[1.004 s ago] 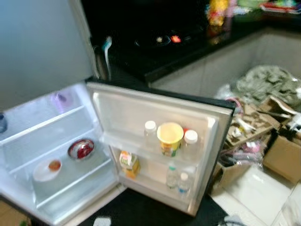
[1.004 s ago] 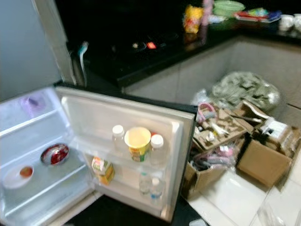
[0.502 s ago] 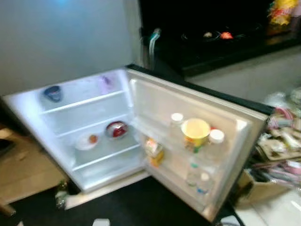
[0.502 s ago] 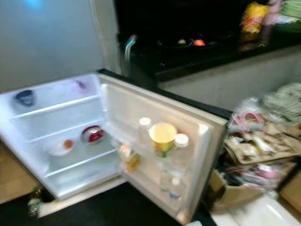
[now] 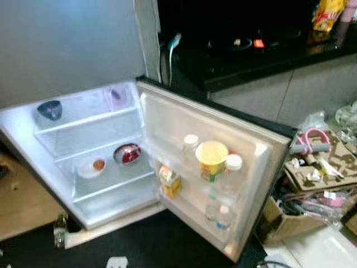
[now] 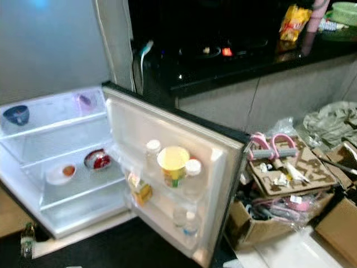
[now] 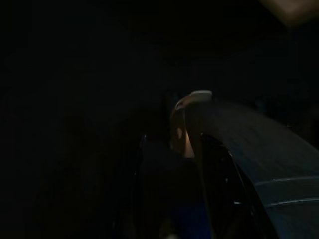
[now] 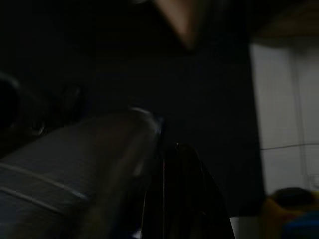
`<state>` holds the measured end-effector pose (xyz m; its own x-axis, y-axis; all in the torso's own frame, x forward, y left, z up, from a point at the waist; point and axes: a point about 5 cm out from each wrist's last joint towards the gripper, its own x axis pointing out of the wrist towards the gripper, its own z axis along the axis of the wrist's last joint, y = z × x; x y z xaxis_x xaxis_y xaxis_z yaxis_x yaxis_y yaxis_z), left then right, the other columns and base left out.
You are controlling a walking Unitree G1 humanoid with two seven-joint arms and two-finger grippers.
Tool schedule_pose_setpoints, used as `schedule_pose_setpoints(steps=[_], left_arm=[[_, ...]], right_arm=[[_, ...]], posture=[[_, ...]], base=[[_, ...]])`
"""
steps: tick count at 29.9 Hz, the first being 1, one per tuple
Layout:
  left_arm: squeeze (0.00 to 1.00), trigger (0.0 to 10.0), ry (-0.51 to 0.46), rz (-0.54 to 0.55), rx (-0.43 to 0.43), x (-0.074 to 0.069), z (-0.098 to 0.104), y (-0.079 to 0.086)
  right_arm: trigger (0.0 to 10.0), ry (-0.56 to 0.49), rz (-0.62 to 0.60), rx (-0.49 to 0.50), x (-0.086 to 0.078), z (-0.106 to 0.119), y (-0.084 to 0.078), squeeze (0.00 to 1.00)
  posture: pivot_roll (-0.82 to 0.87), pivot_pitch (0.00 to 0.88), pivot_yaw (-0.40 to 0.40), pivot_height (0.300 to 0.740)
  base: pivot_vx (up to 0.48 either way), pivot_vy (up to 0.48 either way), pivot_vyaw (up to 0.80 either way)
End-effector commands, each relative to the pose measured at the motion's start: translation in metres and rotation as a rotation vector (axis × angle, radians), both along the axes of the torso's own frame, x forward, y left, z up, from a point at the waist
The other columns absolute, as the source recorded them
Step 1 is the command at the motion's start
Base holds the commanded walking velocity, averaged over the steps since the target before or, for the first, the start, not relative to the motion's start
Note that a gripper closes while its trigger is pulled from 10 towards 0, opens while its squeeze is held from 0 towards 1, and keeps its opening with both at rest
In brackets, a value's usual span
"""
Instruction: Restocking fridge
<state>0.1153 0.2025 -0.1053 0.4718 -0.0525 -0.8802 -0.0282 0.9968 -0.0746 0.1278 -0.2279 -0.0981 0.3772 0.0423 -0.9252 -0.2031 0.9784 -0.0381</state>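
Ahead, open fridge [image 5: 95, 162], yellow cup [image 5: 211, 159] in door

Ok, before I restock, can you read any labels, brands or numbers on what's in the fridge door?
None can be read.
Yellow cup: printed band, too blurred.
Juice carton: coloured print, too blurred.
Bottles on the lower door shelf: labels too small.
Yellow packet on the counter: print too blurred.

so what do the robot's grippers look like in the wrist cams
Both wrist views are very dark. The left gripper shows as dark, long finger shapes beside a curved grey surface with thin pale lines. The right gripper looks like a black, tapering finger next to a similar rounded grey surface. No cables or markings can be made out.
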Motion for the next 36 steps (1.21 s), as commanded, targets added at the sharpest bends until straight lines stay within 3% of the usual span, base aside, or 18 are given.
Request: schedule_pose_setpoints(steps=[1,5,7,8,9,11,13,15,16,18,21,22,23,25,26,28,30,36], left_arm=[[0.0,10.0,0.036,-0.005,-0.012,-0.009,-0.003,-0.003],[0.0,10.0,0.036,-0.003,-0.013,-0.009,-0.003,-0.002],[0.0,10.0,0.036,-0.003,-0.014,-0.009,-0.003,-0.002],[0.0,10.0,0.037,-0.003,-0.014,-0.009,-0.003,-0.002],[0.0,10.0,0.037,-0.004,-0.014,-0.009,-0.003,-0.002],[0.0,10.0,0.038,-0.005,-0.014,-0.009,-0.003,-0.001],[0.0,10.0,0.038,-0.005,-0.014,-0.009,-0.003,-0.001],[0.0,10.0,0.038,-0.005,-0.013,-0.009,-0.003,-0.001],[0.0,10.0,0.038,-0.005,-0.013,-0.009,-0.003,-0.001],[0.0,10.0,0.038,-0.006,-0.015,-0.01,-0.003,-0.001],[0.0,10.0,0.039,-0.009,-0.014,-0.01,-0.003,0.0],[0.0,10.0,0.04,-0.009,-0.014,-0.01,-0.003,0.0],[0.0,10.0,0.04,-0.009,-0.014,-0.01,-0.003,0.0],[0.0,10.0,0.04,-0.009,-0.013,-0.01,-0.003,0.001],[0.0,10.0,0.04,-0.009,-0.013,-0.01,-0.003,0.001],[0.0,10.0,0.038,-0.008,-0.013,-0.01,-0.003,0.001],[0.0,10.0,0.038,-0.009,-0.013,-0.01,-0.003,0.001],[0.0,10.0,0.037,-0.009,-0.012,-0.01,-0.003,0.001]], right_arm=[[10.0,-0.039,-0.025,-0.019,0.005,0.001,0.001,0.0],[10.0,-0.117,-0.123,-0.044,0.018,0.008,-0.01,0.0],[10.0,-0.188,-0.209,-0.051,0.03,0.017,-0.021,0.0],[10.0,-0.265,-0.294,-0.051,0.045,0.027,-0.033,0.0],[0.0,-0.36,-0.381,-0.044,0.062,0.042,-0.049,0.0],[0.0,-0.498,-0.496,-0.018,0.085,0.065,-0.07,0.0],[0.0,-0.498,-0.496,-0.018,0.085,0.065,-0.07,0.0],[0.0,-0.677,-0.612,0.062,0.113,0.098,-0.09,0.0],[0.0,-0.677,-0.612,0.062,0.113,0.098,-0.09,0.0],[0.0,-0.849,-0.697,0.196,0.139,0.13,-0.1,0.0],[0.0,-0.912,-0.711,0.28,0.15,0.142,-0.1,0.0],[10.0,-0.988,-0.697,0.396,0.164,0.157,-0.095,0.0],[10.0,-0.988,-0.697,0.396,0.164,0.157,-0.095,0.0],[10.0,-1.101,-0.638,0.569,0.185,0.182,-0.084,0.0],[10.0,-1.101,-0.638,0.569,0.185,0.182,-0.084,0.0],[10.0,-1.172,-0.518,0.724,0.201,0.203,-0.069,0.0],[10.0,-1.182,-0.348,0.801,0.209,0.213,-0.052,0.0],[10.0,-1.151,-0.089,0.899,0.212,0.219,-0.025,0.0]], posture=[[-0.04,0.017,0.032,0.74],[-0.03,0.019,0.032,0.74],[-0.03,0.019,0.032,0.74],[-0.03,0.019,0.032,0.74],[-0.03,0.019,0.032,0.74],[-0.04,0.021,0.033,0.74],[-0.04,0.021,0.033,0.74],[-0.04,0.021,0.033,0.74],[-0.04,0.021,0.033,0.74],[-0.04,0.021,0.033,0.74],[-0.03,0.019,0.032,0.74],[-0.03,0.018,0.03,0.74],[-0.03,0.018,0.03,0.74],[-0.03,0.018,0.03,0.74],[-0.03,0.018,0.03,0.74],[-0.03,0.016,0.031,0.74],[-0.03,0.016,0.031,0.74],[-0.03,0.022,0.033,0.74]], base=[[0.0,0.0,0.0],[0.0,0.0,0.0],[0.0,0.0,0.0],[0.0,0.0,0.0],[0.0,0.0,0.0],[0.0,0.0,0.0],[0.0,0.0,0.0],[0.0,0.0,0.0],[0.0,0.0,0.0],[0.0,0.0,0.0],[0.0,0.0,0.0],[0.0,0.0,0.0],[0.0,0.0,0.0],[0.0,0.0,0.0],[0.0,0.0,0.0],[0.0,0.0,0.0],[0.0,0.0,0.0],[0.0,0.0,0.0]])
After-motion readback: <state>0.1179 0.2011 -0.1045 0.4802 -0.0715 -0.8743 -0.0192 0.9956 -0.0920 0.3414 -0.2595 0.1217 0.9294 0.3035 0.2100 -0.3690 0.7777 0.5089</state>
